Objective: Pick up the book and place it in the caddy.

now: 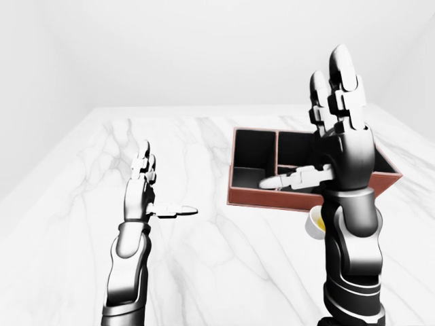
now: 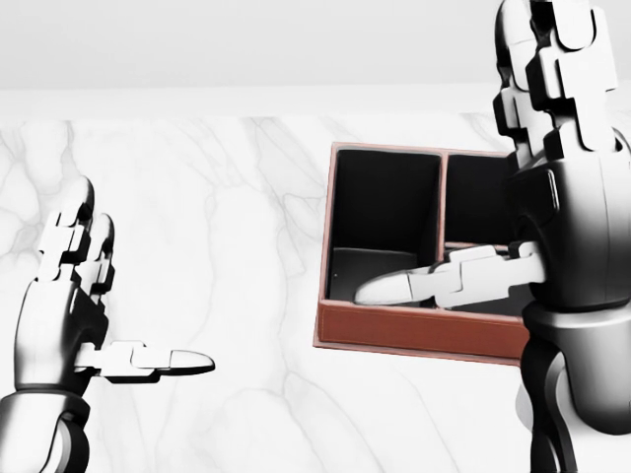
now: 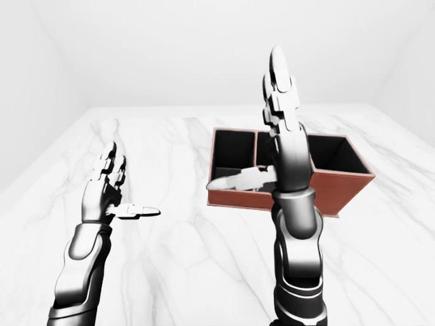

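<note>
Your left hand [image 2: 64, 296] and right hand [image 1: 343, 146] are both raised with fingers spread, holding nothing. The caddy [image 3: 340, 193] sits just beyond your right fingertips [image 2: 380, 288], its near rim beneath the thumb; bare marble table [image 1: 204, 272] stretches wide between your hands.

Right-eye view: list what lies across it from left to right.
left hand → caddy, partly behind the raised right hand. No book shows in this view.
</note>
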Motion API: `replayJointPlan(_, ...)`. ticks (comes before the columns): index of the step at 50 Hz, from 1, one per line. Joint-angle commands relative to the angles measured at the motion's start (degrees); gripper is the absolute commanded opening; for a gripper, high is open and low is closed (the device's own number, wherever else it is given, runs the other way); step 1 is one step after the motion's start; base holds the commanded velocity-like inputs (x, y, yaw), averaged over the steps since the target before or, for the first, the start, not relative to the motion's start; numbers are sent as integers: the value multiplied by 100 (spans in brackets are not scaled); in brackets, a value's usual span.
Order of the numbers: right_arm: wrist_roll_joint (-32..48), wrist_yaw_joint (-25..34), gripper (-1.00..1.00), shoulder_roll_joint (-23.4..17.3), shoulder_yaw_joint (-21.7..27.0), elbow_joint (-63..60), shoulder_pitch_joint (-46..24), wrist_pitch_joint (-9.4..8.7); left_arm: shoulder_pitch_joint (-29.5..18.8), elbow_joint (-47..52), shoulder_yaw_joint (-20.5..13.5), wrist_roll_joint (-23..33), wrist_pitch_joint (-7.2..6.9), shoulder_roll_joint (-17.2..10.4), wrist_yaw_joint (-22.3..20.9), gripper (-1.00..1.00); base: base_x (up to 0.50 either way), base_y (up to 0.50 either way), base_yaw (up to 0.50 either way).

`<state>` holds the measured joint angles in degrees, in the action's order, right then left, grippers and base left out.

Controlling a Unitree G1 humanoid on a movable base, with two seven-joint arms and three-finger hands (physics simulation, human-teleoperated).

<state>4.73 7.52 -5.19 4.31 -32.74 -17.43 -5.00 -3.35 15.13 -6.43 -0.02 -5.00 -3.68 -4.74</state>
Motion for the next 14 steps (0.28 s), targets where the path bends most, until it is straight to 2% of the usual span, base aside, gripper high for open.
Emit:
replayJointPlan(1,-337,-310,100,47,0,-31,-207,0,-39,-114,-4,77,0,-18,-6,100,0,0,0)
replayJointPlan(2,-387,-367,100,17,41,170,-474,0,-79,-102,-53,53,0,-44,-11,100,0,0,0)
replayJointPlan(5,-943,-790,100,-428,527,1727,-2414,0,-239,266,-510,-129,0,-252,58,100,0,0,0)
replayJointPlan(7,-1339,-1043,100,-763,663,2688,-3149,0,-335,483,-780,-229,0,-427,80,100,0,0,0)
replayJointPlan(9,-1658,-1143,100,-1016,728,3746,-3679,0,-498,626,-1060,-310,0,-655,74,100,0,0,0)
replayJointPlan(11,-1883,-1143,100,-1158,691,4343,-3855,0,-637,575,-1177,-330,0,-785,85,100,0,0,0)
replayJointPlan(12,-2026,-1113,100,-1189,706,4726,-3962,206,-771,459,-1234,-365,0,-864,94,100,0,0,0)
replayJointPlan(13,-2086,-1017,100,-1207,723,5480,-4154,812,-1032,122,-1234,-292,0,-986,153,100,0,0,0)
replayJointPlan(14,-2127,-1024,100,-1237,685,5592,-4186,896,-1048,84,-1225,-301,0,-1007,169,100,0,0,0)
